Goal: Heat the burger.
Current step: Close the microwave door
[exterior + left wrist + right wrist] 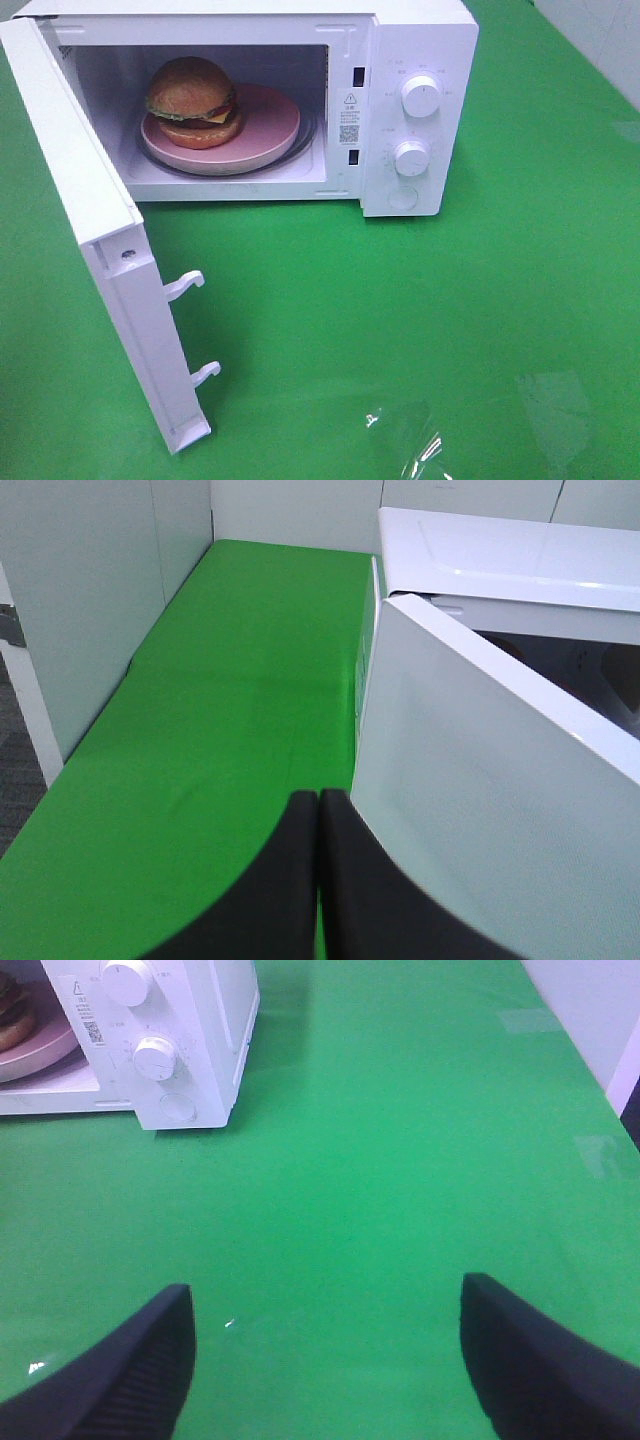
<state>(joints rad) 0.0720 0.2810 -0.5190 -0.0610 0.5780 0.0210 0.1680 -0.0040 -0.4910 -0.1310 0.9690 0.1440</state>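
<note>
Illumination bright and even, from overhead. The green table cover [480, 300] shows pale glare patches on its near side, right of centre. The microwave [420, 60] throws a short soft shadow at its base; its cavity is dimmer. Both wrist views render the left gripper [318, 796] and right gripper [325, 1288] soft-edged.

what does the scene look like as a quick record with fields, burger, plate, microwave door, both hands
burger: on the pink plate, inside the microwave
pink plate: in the cavity, under the burger
microwave door: wide open
left hand: shut, empty, close beside the door's outer face
right hand: open, empty, over the green table
upper knob, lower knob: no hand on either
</note>
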